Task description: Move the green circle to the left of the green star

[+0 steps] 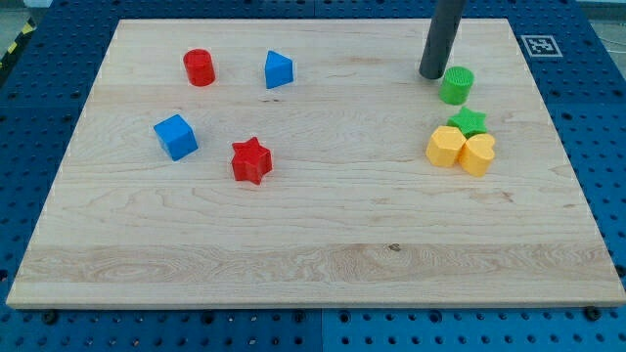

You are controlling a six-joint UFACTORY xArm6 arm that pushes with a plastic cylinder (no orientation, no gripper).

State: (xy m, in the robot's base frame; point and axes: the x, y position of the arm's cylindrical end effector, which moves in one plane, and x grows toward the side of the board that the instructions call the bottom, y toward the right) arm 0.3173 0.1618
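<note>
The green circle (456, 85) stands on the wooden board at the view's upper right. The green star (469, 121) lies just below it, a small gap apart. My tip (431, 74) rests on the board just left of the green circle and slightly above it, close to it or touching it. The dark rod rises from there out of the view's top.
Two yellow blocks, a hexagon (445, 147) and a heart shape (478, 154), sit against the green star's lower side. At the view's left are a red cylinder (199, 67), a blue block (279, 69), a blue cube (175, 136) and a red star (251, 160). The board's right edge (562, 127) is near the green blocks.
</note>
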